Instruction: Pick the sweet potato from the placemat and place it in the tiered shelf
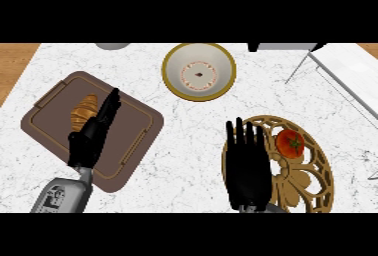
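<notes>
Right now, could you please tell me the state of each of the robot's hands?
Left hand: open, fingers straight, over the placemat beside the sweet potato, holding nothing.
Right hand: open, fingers straight, holding nothing.

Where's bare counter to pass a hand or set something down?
Free: the marble strip between the placemat and the round lattice, below the bowl. Crowded: the left hand lies beside the sweet potato; the right hand covers the lattice's left side, with a tomato beside it.
</notes>
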